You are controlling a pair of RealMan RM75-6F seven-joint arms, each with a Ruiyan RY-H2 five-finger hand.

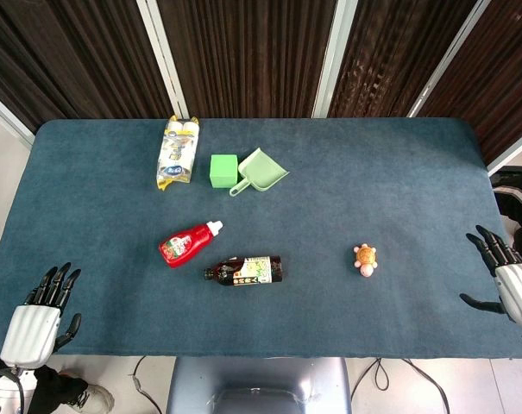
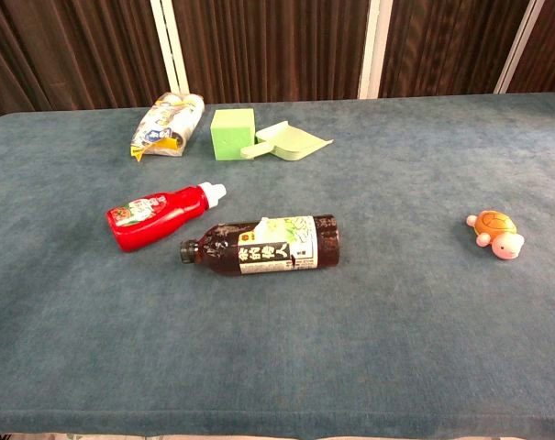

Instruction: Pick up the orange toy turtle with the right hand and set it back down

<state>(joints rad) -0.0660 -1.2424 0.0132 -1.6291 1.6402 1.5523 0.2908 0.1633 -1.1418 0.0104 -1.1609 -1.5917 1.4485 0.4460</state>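
The orange toy turtle with its pink head lies on the blue table cloth right of centre; the chest view shows the turtle at the far right. My right hand hovers at the table's right edge, well to the right of the turtle, fingers spread and holding nothing. My left hand sits at the front left corner, fingers apart and empty. Neither hand appears in the chest view.
A dark tea bottle and a red ketchup bottle lie left of the turtle. Further back are a green cube, a green scoop and a snack bag. The table's front edge is near both hands.
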